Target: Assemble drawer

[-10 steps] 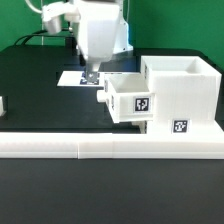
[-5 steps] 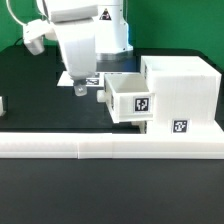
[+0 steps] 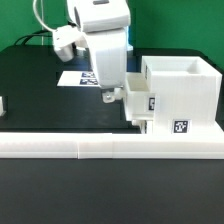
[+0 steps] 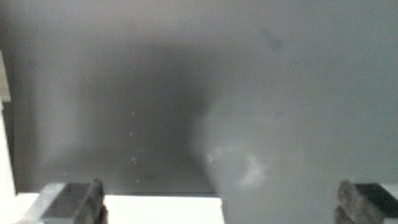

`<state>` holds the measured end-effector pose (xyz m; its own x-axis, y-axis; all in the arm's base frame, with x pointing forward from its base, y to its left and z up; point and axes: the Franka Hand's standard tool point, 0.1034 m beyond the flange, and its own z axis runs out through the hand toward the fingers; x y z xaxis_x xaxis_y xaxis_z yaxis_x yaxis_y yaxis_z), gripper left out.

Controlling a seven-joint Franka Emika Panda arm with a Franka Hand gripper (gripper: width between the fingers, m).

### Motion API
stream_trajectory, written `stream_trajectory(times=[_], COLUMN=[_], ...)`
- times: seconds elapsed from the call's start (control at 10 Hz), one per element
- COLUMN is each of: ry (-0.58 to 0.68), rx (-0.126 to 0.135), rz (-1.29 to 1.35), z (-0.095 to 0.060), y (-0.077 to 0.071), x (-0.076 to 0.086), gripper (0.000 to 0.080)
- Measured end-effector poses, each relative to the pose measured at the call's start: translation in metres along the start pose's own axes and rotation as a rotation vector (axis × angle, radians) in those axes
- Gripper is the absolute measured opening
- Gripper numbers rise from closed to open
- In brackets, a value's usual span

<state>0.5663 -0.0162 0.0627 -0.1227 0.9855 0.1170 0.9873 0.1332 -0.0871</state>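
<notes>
The drawer's tall white housing [image 3: 186, 92] stands at the exterior view's right, with a tag on its lower front. A white tray [image 3: 141, 104] with a tag sits partly inside the housing's front opening. My gripper [image 3: 106, 96] hangs just beside the tray's outer end, on the exterior view's left of it. In the wrist view the gripper [image 4: 222, 206] has its fingers [image 4: 73, 204] far apart over the dark table. A white edge [image 4: 164, 212], probably the tray, lies between them. Whether a finger touches the tray I cannot tell.
The long low white L-shaped barrier [image 3: 100, 146] runs along the front, and the housing rests against it. The marker board [image 3: 73, 78] lies flat behind the gripper. A small white part [image 3: 2, 104] shows at the far left edge.
My gripper has swung toward the exterior view's right and come down by the tray. The tray has slid further into the housing and sticks out less.
</notes>
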Motion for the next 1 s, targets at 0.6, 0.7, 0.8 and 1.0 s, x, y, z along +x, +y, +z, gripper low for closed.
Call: stream_trajectory(times=[0.6, 0.7, 0.8, 1.0], ry=[0.007, 0.008, 0.005, -0.02], rx=[0.015, 0.036, 0.049, 0.038], rz=[0.051, 0.031, 0.024, 0.014], z=[0.004, 0.003, -0.001, -0.011], y=[-0.002, -0.009, -0.011, -0.006], x=[0.006, -0.011, -0.024, -0.037], gripper=[0.0649, 0.0649, 0.0649, 0.0649])
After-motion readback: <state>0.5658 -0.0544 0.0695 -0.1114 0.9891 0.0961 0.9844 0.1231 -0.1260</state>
